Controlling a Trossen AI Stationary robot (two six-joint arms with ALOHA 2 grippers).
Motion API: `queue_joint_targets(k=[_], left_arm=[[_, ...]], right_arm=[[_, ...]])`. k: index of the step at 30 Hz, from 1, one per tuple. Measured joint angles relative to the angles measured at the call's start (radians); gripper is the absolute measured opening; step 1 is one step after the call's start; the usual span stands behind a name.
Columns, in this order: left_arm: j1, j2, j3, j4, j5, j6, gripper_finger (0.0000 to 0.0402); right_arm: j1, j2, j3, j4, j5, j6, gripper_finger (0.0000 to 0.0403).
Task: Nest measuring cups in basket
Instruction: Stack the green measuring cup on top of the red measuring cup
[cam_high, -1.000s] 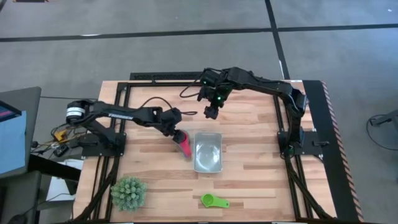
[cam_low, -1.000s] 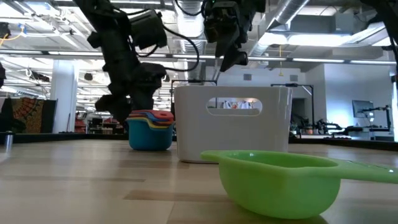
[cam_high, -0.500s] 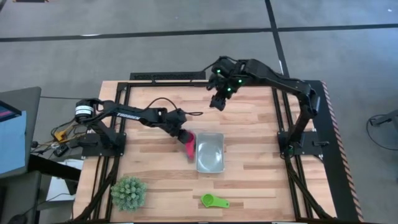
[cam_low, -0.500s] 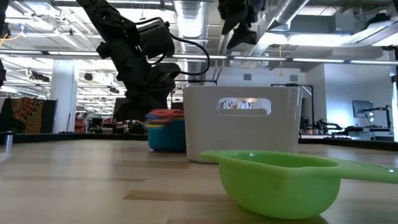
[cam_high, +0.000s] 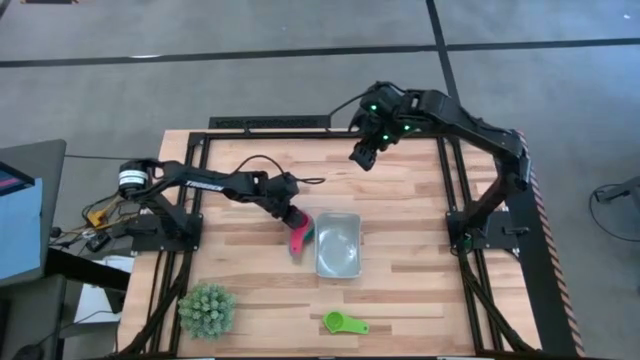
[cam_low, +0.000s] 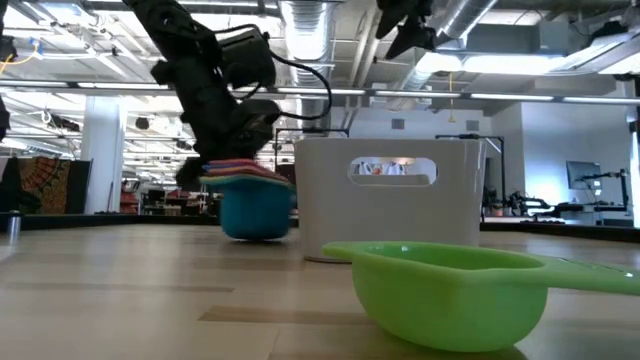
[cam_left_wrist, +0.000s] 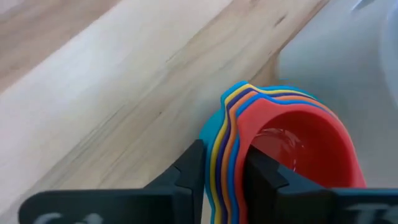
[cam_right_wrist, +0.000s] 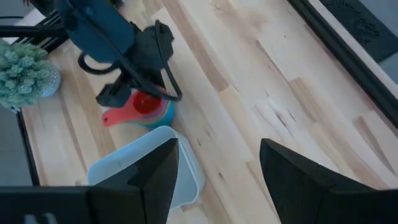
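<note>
Judging from how things lay, the task was partly done: most of the measuring cups were already stacked into one nested stack, but that stack was not yet inside the basket. In the high view the stack sat just left of centre, right beside the basket's left wall, with a pink handle sticking out toward the lower left. In the low view it appeared left of centre, its teal bowl seemingly tipped and barely off the wooden table, though contact there could not be told for sure.

The left gripper had its fingers narrowed onto the stack's layered rim, one finger outside the teal wall and the other inside the pink bowl, so it was holding the stack. The basket looked empty in the high view.

One green cup lay apart from the rest near the lower centre of the high view, well away from the basket, and filled the lower right of the low view. It remained to be added.

The right gripper hung in the upper centre-right of the high view, well apart from everything, its fingers spread wide and holding nothing. A spiky green plant ball sat at lower left.
</note>
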Motion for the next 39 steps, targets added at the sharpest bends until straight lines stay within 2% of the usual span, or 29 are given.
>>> queue_joint_targets(k=[8,15,22,31,39], left_arm=[[0.023,-0.132,0.107,-0.184,-0.036,0.032,0.0063],[0.004,-0.153,0.23,-0.183,-0.051,0.025,0.0061],[-0.08,-0.037,0.373,-0.109,-0.082,0.051,0.0065],[-0.153,0.172,0.584,-0.08,-0.206,0.052,0.0063],[-0.19,0.223,0.614,-0.091,-0.211,0.014,0.0063]], right_arm=[[0.002,-0.063,0.0,-0.054,0.074,0.029,0.0249],[0.006,-0.131,0.0,-0.122,0.162,0.086,0.0249],[0.042,-0.208,-0.001,-0.209,0.258,0.188,0.0249],[0.11,-0.272,0.0,-0.288,0.42,0.327,0.0249],[0.179,-0.308,0.0,-0.389,0.495,0.409,0.0249]])
